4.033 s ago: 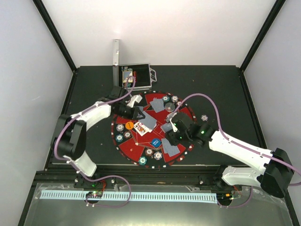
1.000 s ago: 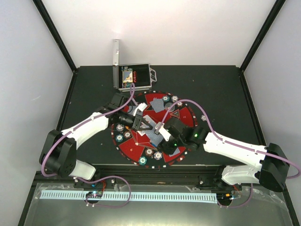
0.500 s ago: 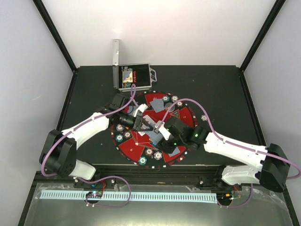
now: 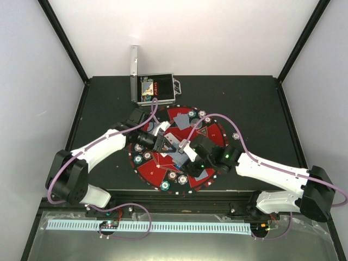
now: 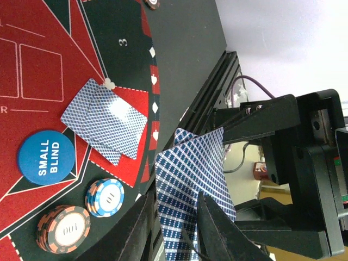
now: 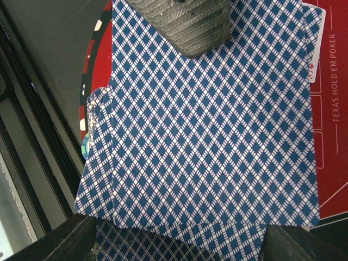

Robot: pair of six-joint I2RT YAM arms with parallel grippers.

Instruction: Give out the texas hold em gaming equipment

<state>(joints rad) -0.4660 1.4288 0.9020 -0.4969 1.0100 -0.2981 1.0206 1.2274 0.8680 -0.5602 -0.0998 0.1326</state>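
My two grippers meet over the middle of the round red-and-black mat (image 4: 152,169). My right gripper (image 6: 187,240) is shut on a stack of blue-checked playing cards (image 6: 206,125) that spans its jaws. In the top view the right gripper (image 4: 182,145) sits just right of my left gripper (image 4: 161,142). The left gripper (image 5: 175,231) stands slightly open, with the held cards (image 5: 190,179) rising between its fingers. One of its ribbed pads (image 6: 185,22) rests on the top card. Two cards (image 5: 106,119), a blue "small blind" disc (image 5: 46,157) and poker chips (image 5: 106,197) lie on the mat.
The silver case (image 4: 156,90) stands open behind the mat, lid up. More chips (image 4: 138,159) and cards (image 4: 183,120) ring the mat's edge. A lone chip (image 4: 236,136) lies on the black table to the right. Black frame posts bound the table.
The left jaws have parted a little over the last second while both arms stay almost still. Four seconds ago the grippers were apart; they have since come together over the mat's middle.
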